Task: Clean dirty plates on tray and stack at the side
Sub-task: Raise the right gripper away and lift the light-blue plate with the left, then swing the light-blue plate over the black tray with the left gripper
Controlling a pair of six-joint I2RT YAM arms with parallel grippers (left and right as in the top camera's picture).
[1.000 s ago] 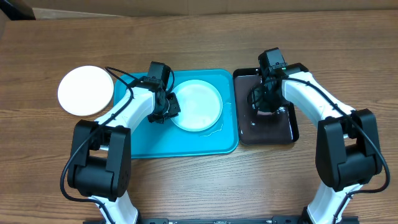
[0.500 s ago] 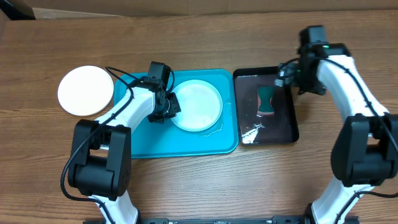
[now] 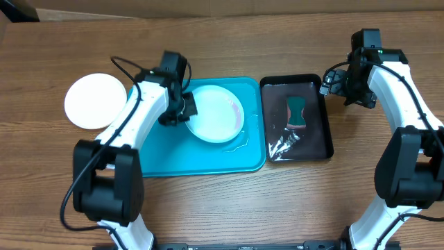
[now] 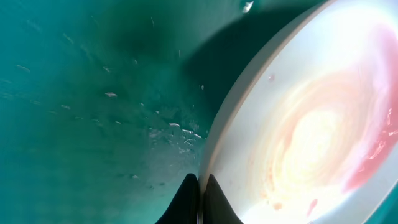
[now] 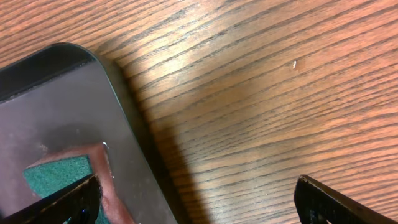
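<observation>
Smeared plate (image 3: 216,114) sits in the upper middle of the tray (image 3: 208,158), with a pink-red smear (image 3: 239,115) along its right side. In my left wrist view the same smear (image 4: 373,165) shows on the plate (image 4: 298,124), with the wet tray floor (image 4: 93,93) beside it. My left gripper (image 3: 185,111) is at the plate's left edge, jaws pinched tight on the rim, fingertips (image 4: 188,198) nearly meeting. I cannot tell if the rim is lifted off the tray.

White plate (image 3: 96,101) lies on the desk (image 3: 208,42) off the tray's left edge, apart from it.

Black tray (image 3: 325,142) is just beside the tray's right edge. It holds a green sponge (image 3: 297,111), with crumpled clear film (image 3: 281,144) near its bottom left corner.

My right gripper (image 3: 333,85) hangs at the black tray's top right corner, jaws spread wide, nothing between them. From its wrist I see the black tray's corner (image 5: 56,93), the sponge (image 5: 56,174) and bare desk (image 5: 249,93).
</observation>
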